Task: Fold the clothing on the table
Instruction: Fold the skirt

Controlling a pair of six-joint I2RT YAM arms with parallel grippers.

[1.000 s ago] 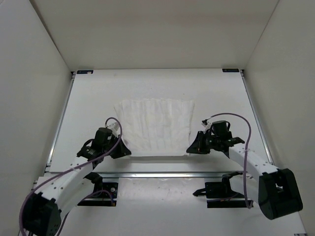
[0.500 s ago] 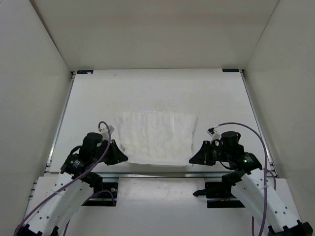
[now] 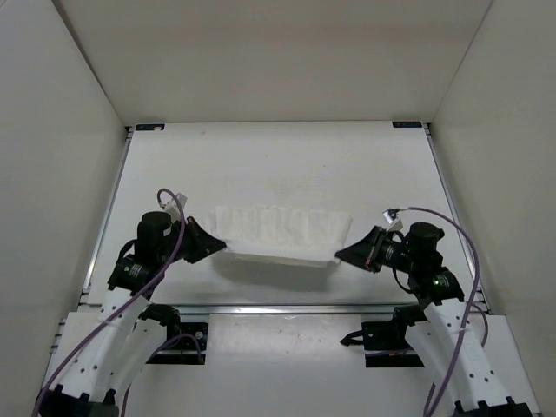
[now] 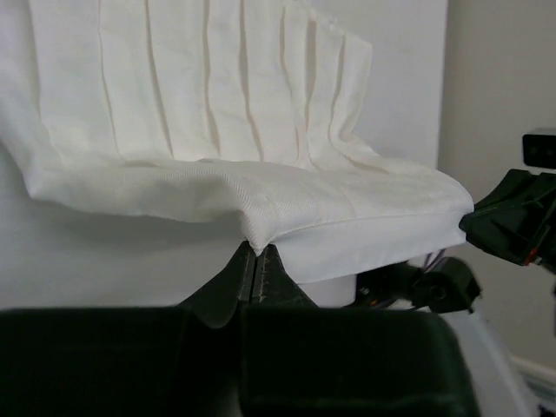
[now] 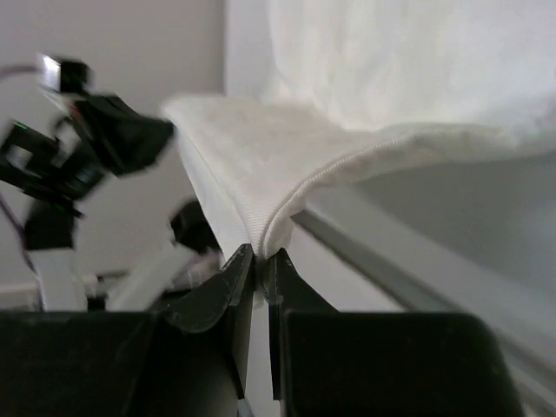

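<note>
Status, left to right | left gripper [image 3: 217,247] clamped tight on the clothing [image 3: 280,231] at its near left corner, as we see it | near edge hangs raised between our two grippers, far part draped on the table [image 3: 278,161] mid-surface | right gripper [image 3: 341,255] pinched closed on the near right corner.
</note>
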